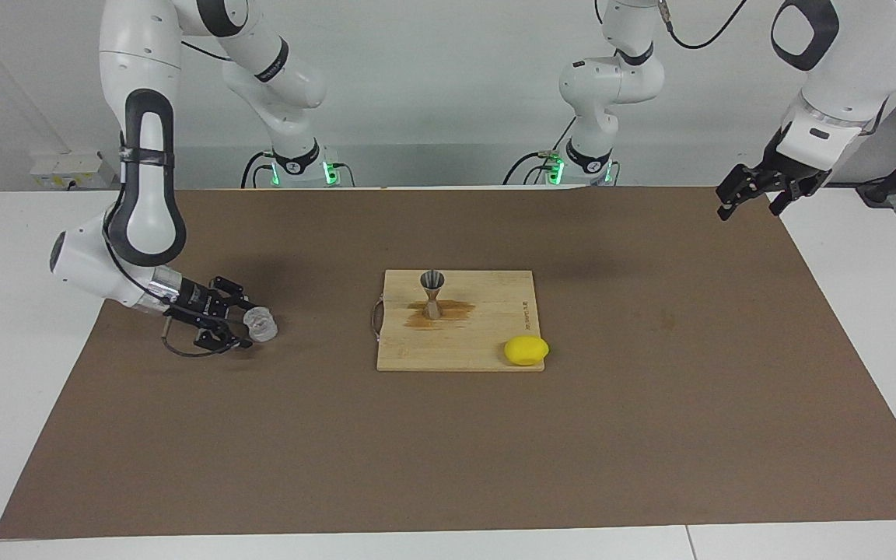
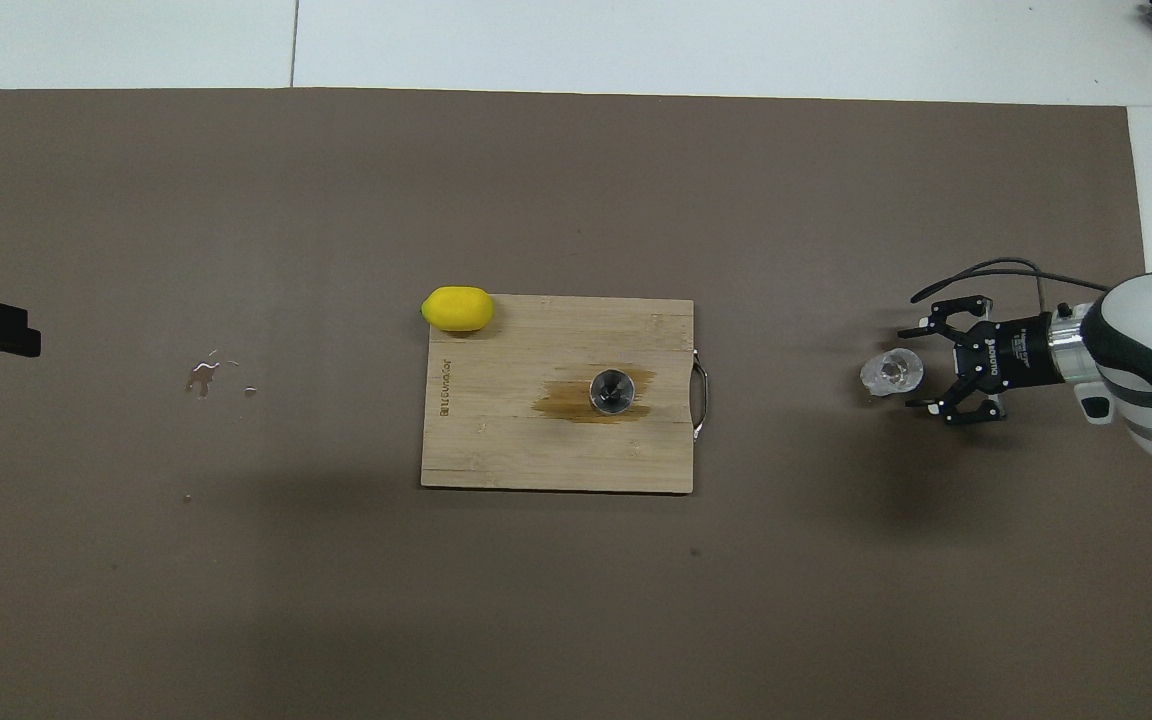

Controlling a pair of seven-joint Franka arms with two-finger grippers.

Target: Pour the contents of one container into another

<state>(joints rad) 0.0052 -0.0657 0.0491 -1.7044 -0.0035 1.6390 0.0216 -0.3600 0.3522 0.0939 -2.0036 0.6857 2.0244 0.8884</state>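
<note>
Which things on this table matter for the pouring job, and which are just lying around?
For the job:
clear plastic cup
metal jigger
right gripper, open beside the cup

Lying about:
cutting board
lemon
droplets on the mat
left gripper, waiting

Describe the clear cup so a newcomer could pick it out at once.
Start at the wooden board in the middle of the brown mat, then look toward the right arm's end. There the cup stands alone on the mat, just off the tips of the open right claw. It is see-through plastic, unlike the silvery jigger on the board.
</note>
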